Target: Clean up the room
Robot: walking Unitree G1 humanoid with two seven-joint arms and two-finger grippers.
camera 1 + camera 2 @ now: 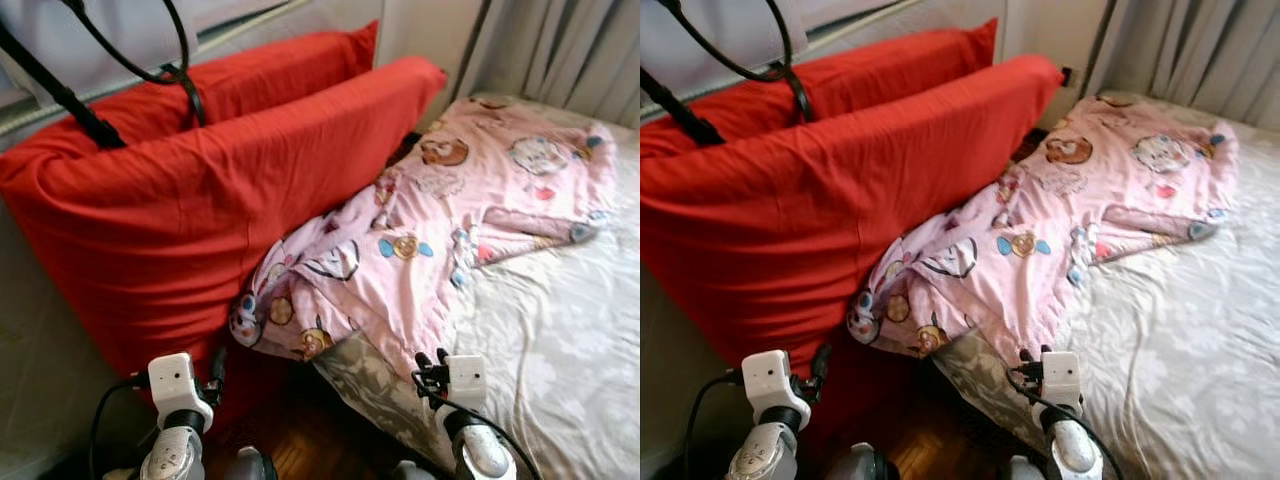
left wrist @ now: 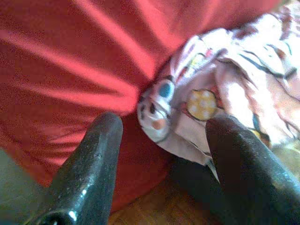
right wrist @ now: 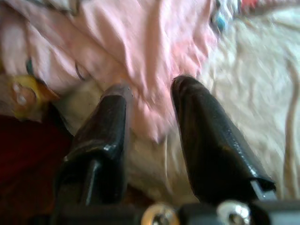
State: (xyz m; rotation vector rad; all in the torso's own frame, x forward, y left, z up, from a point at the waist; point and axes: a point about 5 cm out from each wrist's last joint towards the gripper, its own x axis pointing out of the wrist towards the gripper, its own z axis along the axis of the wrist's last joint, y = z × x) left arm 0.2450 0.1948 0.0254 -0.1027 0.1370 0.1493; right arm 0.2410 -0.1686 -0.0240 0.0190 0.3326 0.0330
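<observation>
A pink cartoon-print blanket lies rumpled across the bed, and its corner hangs off the near edge against a big folded red mattress. Low in front of that mattress is my left gripper. In the left wrist view the left gripper is open, with nothing between its fingers, and faces the blanket corner. My right gripper is at the bed's near edge. In the right wrist view it is open just short of the blanket's pink hem.
The folded red mattress's other half stands behind, against the wall. The pale bed sheet is bare on the right. Grey curtains hang behind the bed. Dark wooden floor shows between mattress and bed. Black cables loop at top left.
</observation>
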